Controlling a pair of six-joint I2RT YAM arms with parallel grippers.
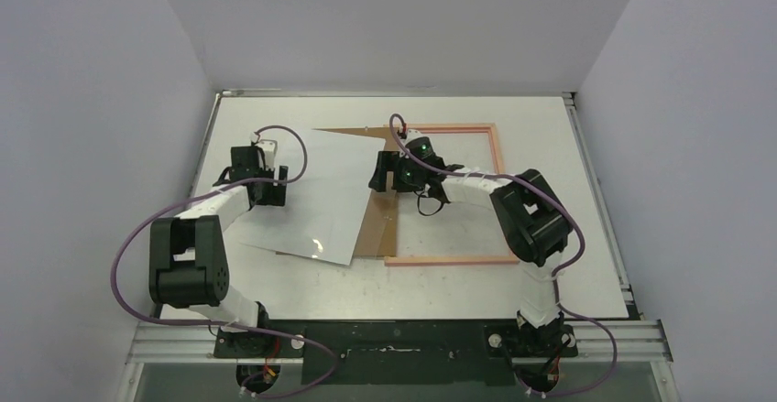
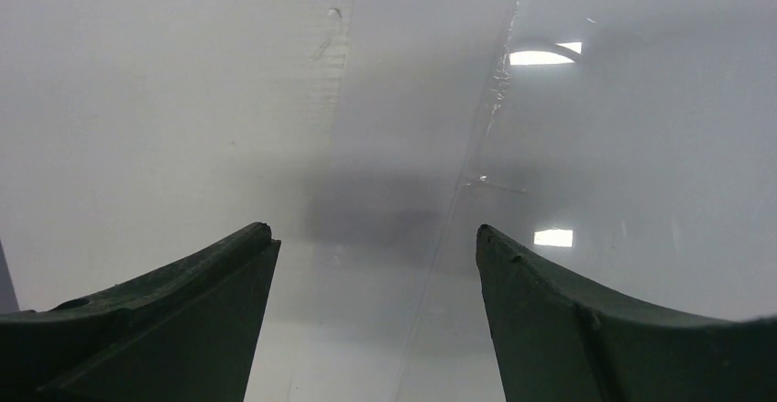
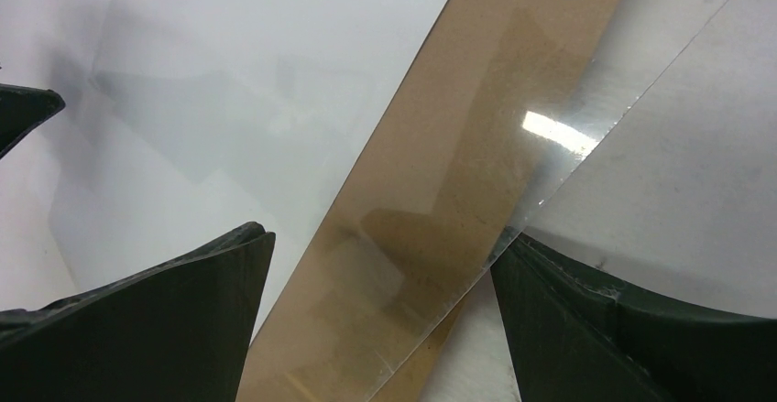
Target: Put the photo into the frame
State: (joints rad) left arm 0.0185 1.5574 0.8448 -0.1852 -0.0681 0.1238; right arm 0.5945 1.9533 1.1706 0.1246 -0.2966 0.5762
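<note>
Right up close, the left gripper has its dark fingers spread wide with nothing between them, poised at the left edge of the photo. That sheet lies white side up, left of centre, and its right strip overlaps the brown backing panel. The frame sits just to the right, long axis running near to far. The photo's long axis runs much the same way, only skewed. The right gripper is also spread and pinching nothing I can make out. It hangs by the photo's far right corner, so it is the arm nearer the frame. By my read the sheet must travel right and square up. Underneath is a flat white table, with pale walls on three sides.
</note>
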